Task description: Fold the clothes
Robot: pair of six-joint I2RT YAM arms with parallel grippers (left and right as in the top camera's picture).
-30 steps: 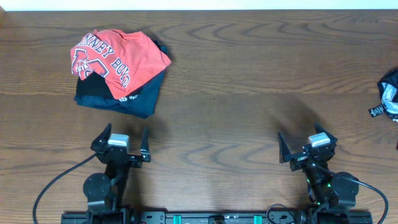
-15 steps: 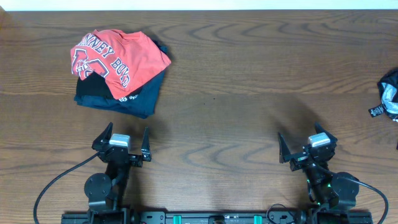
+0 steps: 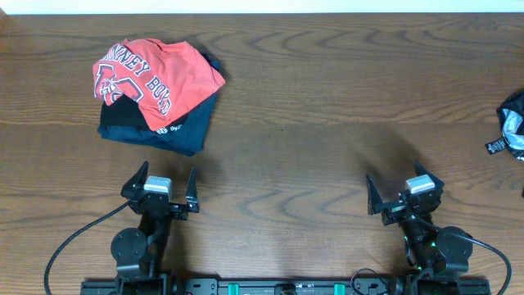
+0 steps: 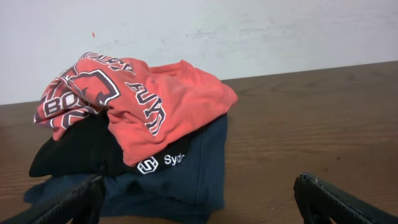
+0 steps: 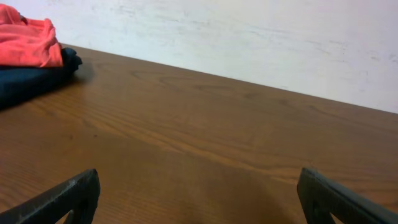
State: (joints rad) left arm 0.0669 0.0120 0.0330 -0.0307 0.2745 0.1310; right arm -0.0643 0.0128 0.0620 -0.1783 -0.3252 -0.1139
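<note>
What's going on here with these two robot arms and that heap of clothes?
Nothing is being handled right now. The left gripper and right gripper sit open and empty near the table's front edge. The coral-red T-shirt lies bunched on top of dark folded garments at the far left, not yet folded.

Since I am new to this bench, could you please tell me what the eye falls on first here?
The coral-red T-shirt with white lettering stands out, lying crumpled on a folded black garment and a navy garment at the table's far left. The left pincer and right pincer stand open at the near edge, touching nothing. A dark bundle sits at the right edge.
</note>
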